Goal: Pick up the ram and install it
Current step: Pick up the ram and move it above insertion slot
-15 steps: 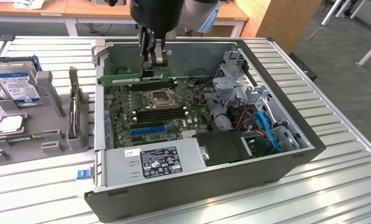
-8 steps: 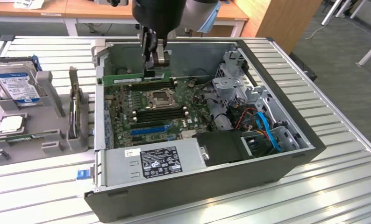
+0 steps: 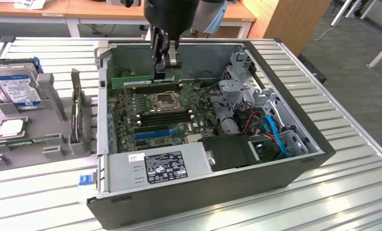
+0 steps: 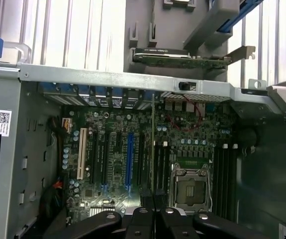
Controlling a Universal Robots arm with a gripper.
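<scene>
The ram (image 3: 139,80) is a long green stick held level and on edge inside the open computer case (image 3: 294,166). My gripper (image 3: 168,65) is shut on it near the end toward the exterior view's right. It hangs well above the board, near the line of the black memory slots (image 3: 154,89) in front of the processor socket (image 3: 163,100); it does not touch them. In the wrist view the ram (image 4: 152,144) appears edge-on as a thin line running out from my gripper (image 4: 153,215) over the motherboard (image 4: 113,149), beside the slots (image 4: 161,164).
A silver power supply (image 3: 159,166) fills the case's near side, with a drive cage and blue cables (image 3: 274,132) at the exterior view's right. Outside on the slatted table, a grey holder (image 3: 46,144) carries a hard drive (image 3: 18,86), a processor chip (image 3: 11,127) and an upright card (image 3: 79,113).
</scene>
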